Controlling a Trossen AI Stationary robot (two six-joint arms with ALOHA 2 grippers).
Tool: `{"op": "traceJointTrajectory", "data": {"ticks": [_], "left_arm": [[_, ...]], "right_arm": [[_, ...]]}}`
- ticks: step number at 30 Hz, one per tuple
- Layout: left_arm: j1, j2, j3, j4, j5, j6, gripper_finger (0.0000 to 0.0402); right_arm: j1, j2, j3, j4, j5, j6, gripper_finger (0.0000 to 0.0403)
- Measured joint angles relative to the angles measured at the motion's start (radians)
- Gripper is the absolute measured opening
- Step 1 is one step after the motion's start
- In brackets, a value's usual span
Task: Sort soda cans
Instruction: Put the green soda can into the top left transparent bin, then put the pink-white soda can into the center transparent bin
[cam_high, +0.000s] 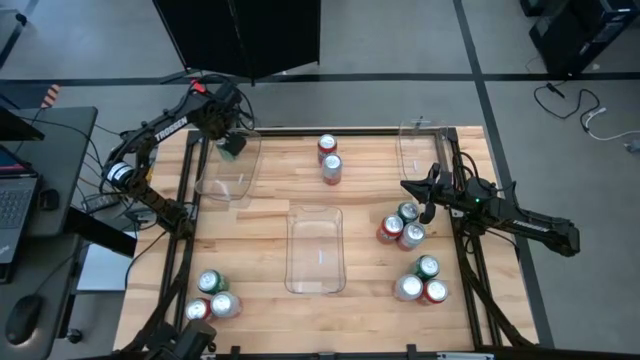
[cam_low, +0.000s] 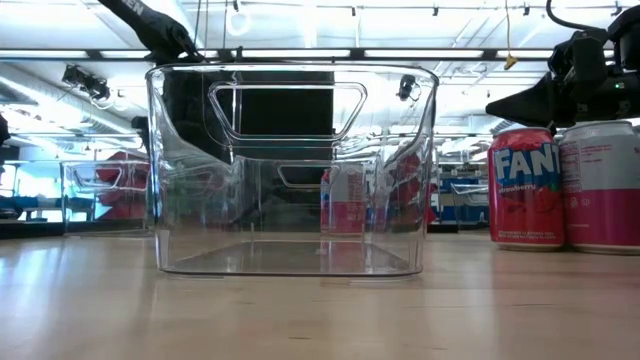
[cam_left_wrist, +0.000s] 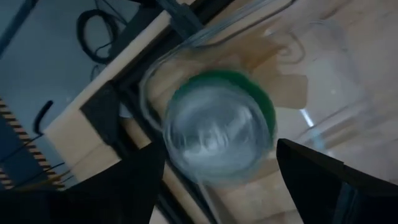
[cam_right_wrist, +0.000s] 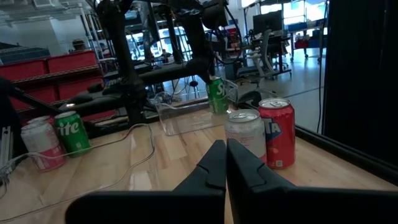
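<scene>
Green soda can (cam_left_wrist: 217, 127) seen upright over far-left clear bin (cam_high: 228, 178), between spread fingers of left tool (cam_high: 232, 146); fingers apart from can sides, so release into bin is judged under way, greens being collected there. Right tool (cam_high: 428, 190) pressed together, empty, parked above bench (cam_high: 260, 250) near mixed can cluster (cam_high: 402, 228). Middle bin (cam_high: 316, 250) empty; other cans grouped about bench.

Glossy clear plastic bin (cam_low: 290, 170); metal soda cans (cam_high: 410, 228) (shiny tops); smooth wood table (cam_high: 360, 220).
</scene>
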Motion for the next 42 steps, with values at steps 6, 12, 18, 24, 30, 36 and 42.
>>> {"op": "traceJointTrajectory", "data": {"ticks": [6, 12, 18, 24, 30, 36, 42], "left_arm": [[0.0, 0.0, 0.034, -0.01, -0.025, 0.015, 0.0316], [0.0, 0.0, 0.099, -0.035, -0.037, 0.045, 0.0316], [-0.031, -0.002, 0.182, -0.12, -0.04, 0.097, 0.0287], [-0.096, -0.034, 0.203, -0.073, 0.01, 0.14, 0.0184], [-0.125, -0.116, 0.138, 0.128, 0.296, 0.142, 0.0042], [-0.181, -0.251, -0.04, 0.378, 0.514, 0.142, 0.0009], [-0.267, -0.429, -0.302, 0.751, 0.688, 0.106, 0.0003]], "right_arm": [[0.0, 0.0, 0.0, 0.0, 0.0, 0.0, 0.0001], [0.0, 0.0, 0.0, 0.0, 0.0, 0.0, 0.0001], [0.0, 0.0, 0.0, 0.0, 0.0, 0.0, 0.0001], [0.0, 0.0, 0.0, 0.0, 0.0, 0.0, 0.0001], [0.0, 0.0, 0.0, 0.0, 0.0, 0.0, 0.0001], [0.0, 0.0, 0.0, 0.0, 0.0, 0.0, 0.0001], [0.0, 0.0, 0.0, 0.0, 0.0, 0.0, 0.0001]]}}
